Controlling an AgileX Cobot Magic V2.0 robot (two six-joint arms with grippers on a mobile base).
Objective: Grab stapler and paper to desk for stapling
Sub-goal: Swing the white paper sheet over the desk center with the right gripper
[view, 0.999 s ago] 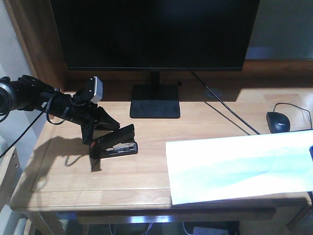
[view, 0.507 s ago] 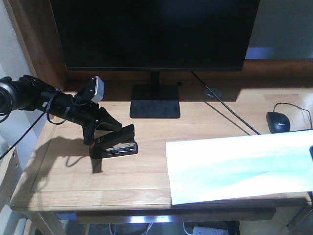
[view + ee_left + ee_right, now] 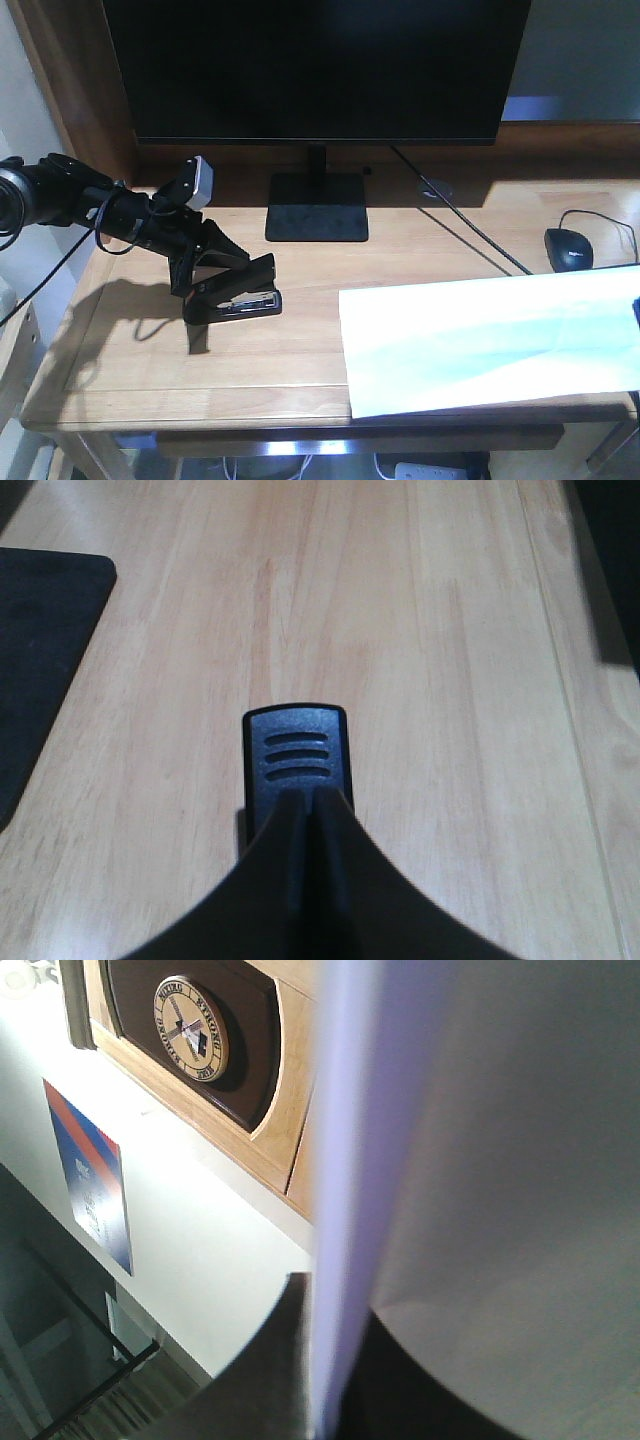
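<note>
The black stapler (image 3: 238, 290) rests on the left part of the light-wood desk (image 3: 300, 360), its top arm raised at an angle and a silver strip showing. My left gripper (image 3: 205, 262) sits over its rear end. In the left wrist view the fingers (image 3: 330, 825) are pressed together on top of the stapler's grooved end (image 3: 297, 742). The white paper (image 3: 490, 335) lies on the right part of the desk and runs off the right edge. In the right wrist view my right gripper (image 3: 325, 1310) is shut on the paper's edge (image 3: 480, 1160).
A black monitor (image 3: 315, 70) on a square stand (image 3: 317, 205) fills the back of the desk. A black mouse (image 3: 568, 248) and a cable (image 3: 470, 235) lie at the back right. A dark wood panel (image 3: 70, 80) rises at the left.
My left gripper and wrist shifted very slightly up over the stapler a second ago, then stayed still. The stapler and the paper stay where they were.
</note>
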